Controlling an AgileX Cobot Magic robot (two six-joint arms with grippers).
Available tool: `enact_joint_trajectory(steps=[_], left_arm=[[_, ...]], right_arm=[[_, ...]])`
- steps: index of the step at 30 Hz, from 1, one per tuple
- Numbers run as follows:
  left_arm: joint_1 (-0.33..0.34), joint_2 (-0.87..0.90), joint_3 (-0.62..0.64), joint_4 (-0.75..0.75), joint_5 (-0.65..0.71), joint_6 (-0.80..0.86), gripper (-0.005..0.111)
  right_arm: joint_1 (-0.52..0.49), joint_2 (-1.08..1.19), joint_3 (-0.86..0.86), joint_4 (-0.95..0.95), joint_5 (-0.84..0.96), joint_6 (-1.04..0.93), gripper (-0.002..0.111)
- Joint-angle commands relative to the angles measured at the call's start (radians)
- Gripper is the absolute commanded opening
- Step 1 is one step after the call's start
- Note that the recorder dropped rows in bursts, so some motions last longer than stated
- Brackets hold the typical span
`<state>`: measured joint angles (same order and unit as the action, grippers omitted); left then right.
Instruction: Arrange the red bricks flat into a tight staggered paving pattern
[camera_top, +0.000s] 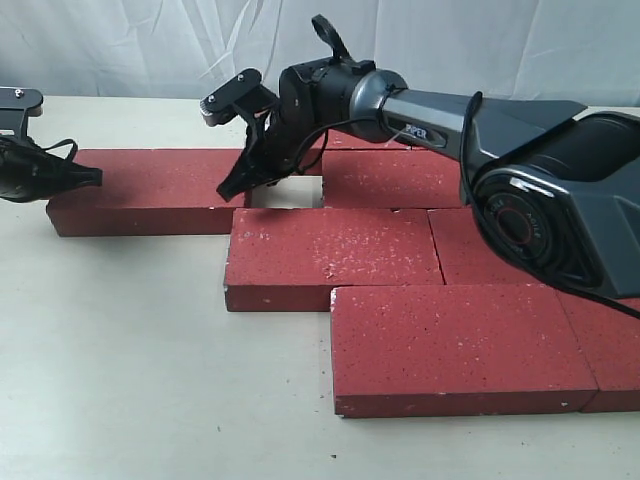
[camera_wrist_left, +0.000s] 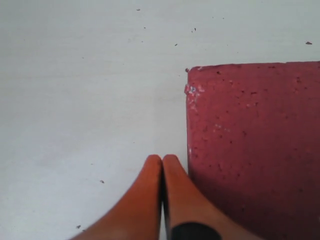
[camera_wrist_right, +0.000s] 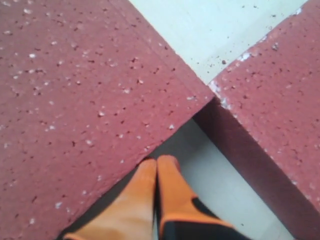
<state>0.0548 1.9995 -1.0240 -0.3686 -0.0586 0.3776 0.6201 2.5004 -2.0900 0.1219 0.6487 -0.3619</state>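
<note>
The red bricks (camera_top: 460, 340) run from me in staggered rows; at ten o'clock a loose brick (camera_top: 150, 190) leaves a gap. My left gripper (camera_top: 92, 177), pressed together, sits at its nine o'clock end, and my right gripper (camera_top: 232, 188), likewise closed on nothing, dips into the gap: I'd lift that out, then push squarely toward three. Pale table (camera_top: 130, 350), white curtain (camera_top: 120, 40) beyond.

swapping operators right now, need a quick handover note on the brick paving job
Left gripper: shut, empty, at the outer end of the far-left brick.
Right gripper: shut, empty, tips down in the gap between that brick and its row neighbour.
Done: every brick in view lies flat on the table; the middle row and front row sit staggered and look tight.
Left to do: close that gap, probably by pushing the far-left brick toward its neighbour.
</note>
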Motion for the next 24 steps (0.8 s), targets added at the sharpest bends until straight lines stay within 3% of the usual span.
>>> enact_joint_trajectory(steps=[1, 11, 20, 24], left_arm=[[-0.007, 0.002, -0.002, 0.007, -0.009, 0.0, 0.0], [-0.007, 0.002, -0.002, 0.006, -0.014, 0.0, 0.0], [-0.007, 0.002, -0.002, 0.004, -0.014, 0.0, 0.0], [-0.007, 0.002, -0.002, 0.004, 0.0, 0.0, 0.0]], right_arm=[[-0.004, 0.0, 0.001, 0.006, -0.004, 0.0, -0.001], [-0.019, -0.095, 0.001, -0.128, 0.103, 0.046, -0.001], [-0.051, -0.166, 0.006, -0.187, 0.369, 0.088, -0.001], [-0.051, -0.209, 0.053, -0.195, 0.395, 0.086, -0.001]])
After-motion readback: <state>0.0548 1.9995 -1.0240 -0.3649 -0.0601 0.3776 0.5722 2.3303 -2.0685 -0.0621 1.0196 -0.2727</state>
